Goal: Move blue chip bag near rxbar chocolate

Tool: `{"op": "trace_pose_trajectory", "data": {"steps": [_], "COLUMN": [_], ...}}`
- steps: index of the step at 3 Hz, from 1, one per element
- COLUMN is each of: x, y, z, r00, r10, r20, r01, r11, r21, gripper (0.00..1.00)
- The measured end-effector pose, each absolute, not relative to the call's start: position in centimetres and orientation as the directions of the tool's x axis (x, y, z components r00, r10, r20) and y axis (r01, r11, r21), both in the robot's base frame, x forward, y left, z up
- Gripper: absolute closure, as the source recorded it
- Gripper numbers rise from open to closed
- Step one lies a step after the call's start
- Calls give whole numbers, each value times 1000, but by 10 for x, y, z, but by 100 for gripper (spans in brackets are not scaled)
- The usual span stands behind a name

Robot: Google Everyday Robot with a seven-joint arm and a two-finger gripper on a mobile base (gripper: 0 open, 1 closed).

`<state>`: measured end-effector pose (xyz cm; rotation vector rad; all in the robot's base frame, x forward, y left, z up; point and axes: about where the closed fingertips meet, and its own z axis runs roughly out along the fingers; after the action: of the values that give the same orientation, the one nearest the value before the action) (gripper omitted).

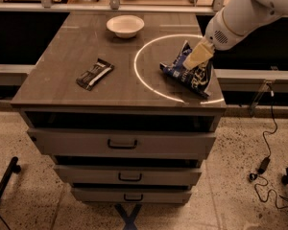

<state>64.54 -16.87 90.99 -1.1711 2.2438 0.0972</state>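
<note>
Camera view: pincer (192,61) at blue bag (198,79).

one view | high, front of drawer cabinet (62,140), tilted down | mid-distance | end effector (189,63) right of centre

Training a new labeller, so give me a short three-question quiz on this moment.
1. True or false: on the wooden tabletop, the crinkled dark-blue foil chip bag touches the small flat dark-wrapped chocolate bar.
2. Where is the claw? A) on the bar B) at the bag's upper end C) on bare tabletop
3. What stands near the tabletop's far edge?
Key: 1 false; 2 B; 3 the round white bowl.
</note>
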Motion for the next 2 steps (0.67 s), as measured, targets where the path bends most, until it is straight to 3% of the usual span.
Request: {"op": "trace_pose_trajectory", "data": {"steps": [2], "x": [646], "y": [-166], "z": [907], "r00": [-431], "r10": [-726], "r20": [-536], "r01": [-771], "r11": [605], "r21": [-199], "gripper": [83]}}
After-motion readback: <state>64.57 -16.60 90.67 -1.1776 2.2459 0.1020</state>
